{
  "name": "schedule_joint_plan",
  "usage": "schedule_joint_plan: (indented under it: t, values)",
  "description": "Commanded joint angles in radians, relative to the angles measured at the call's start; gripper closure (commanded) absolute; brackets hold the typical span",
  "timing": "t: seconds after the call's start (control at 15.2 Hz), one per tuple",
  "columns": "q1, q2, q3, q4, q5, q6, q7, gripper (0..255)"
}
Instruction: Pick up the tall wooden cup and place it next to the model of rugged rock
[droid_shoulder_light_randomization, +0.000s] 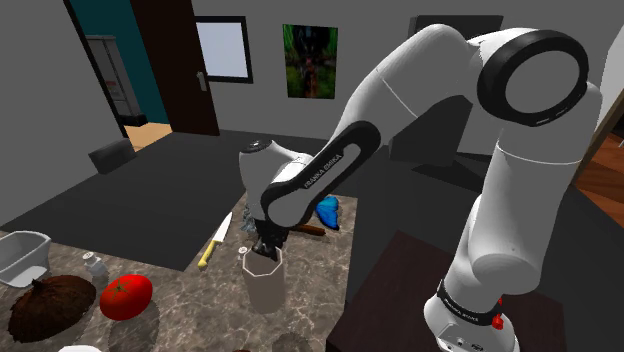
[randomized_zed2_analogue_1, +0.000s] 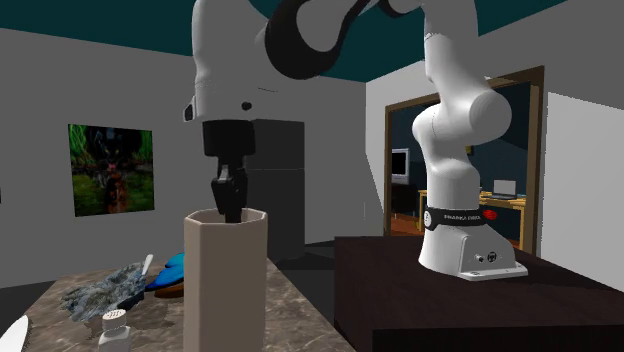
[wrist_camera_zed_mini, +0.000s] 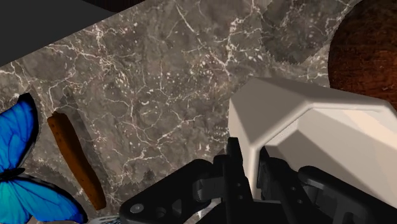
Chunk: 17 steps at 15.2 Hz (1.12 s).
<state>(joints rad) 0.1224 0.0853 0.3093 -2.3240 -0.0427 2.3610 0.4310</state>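
Note:
The tall cup (droid_shoulder_light_randomization: 266, 285) is a pale beige, faceted beaker standing upright on the marble counter (droid_shoulder_light_randomization: 190, 315). My gripper (droid_shoulder_light_randomization: 268, 243) comes down onto its rim, one finger outside the wall and one inside, shut on the wall. In the second exterior view the gripper (randomized_zed2_analogue_1: 232, 205) dips into the mouth of the cup (randomized_zed2_analogue_1: 224, 290). From the wrist, the black fingers (wrist_camera_zed_mini: 236, 175) clasp the rim of the cup (wrist_camera_zed_mini: 305, 114). The rugged grey rock model (randomized_zed2_analogue_1: 100, 290) lies beyond the cup, beside the blue butterfly (randomized_zed2_analogue_1: 175, 270); a bit of the rock (droid_shoulder_light_randomization: 246, 222) peeks out behind the gripper.
A yellow-handled knife (droid_shoulder_light_randomization: 213, 245), a tomato (droid_shoulder_light_randomization: 127, 296), a brown rough ball (droid_shoulder_light_randomization: 45, 305), a small shaker (droid_shoulder_light_randomization: 96, 268) and a white tub (droid_shoulder_light_randomization: 22, 258) lie toward the shoulder view's left. A brown stick (wrist_camera_zed_mini: 75, 159) lies by the butterfly (wrist_camera_zed_mini: 19, 165). The dark stand (droid_shoulder_light_randomization: 400, 290) borders the counter.

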Motion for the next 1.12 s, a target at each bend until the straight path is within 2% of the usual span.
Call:
schedule_joint_plan:
  t: [0.0,1.06]
  values:
    - [-0.001,-0.024,0.002,0.005,0.011,-0.028,-0.008,255]
    - [-0.004,-0.155,0.0,0.096,0.063,-0.243,-0.047,255]
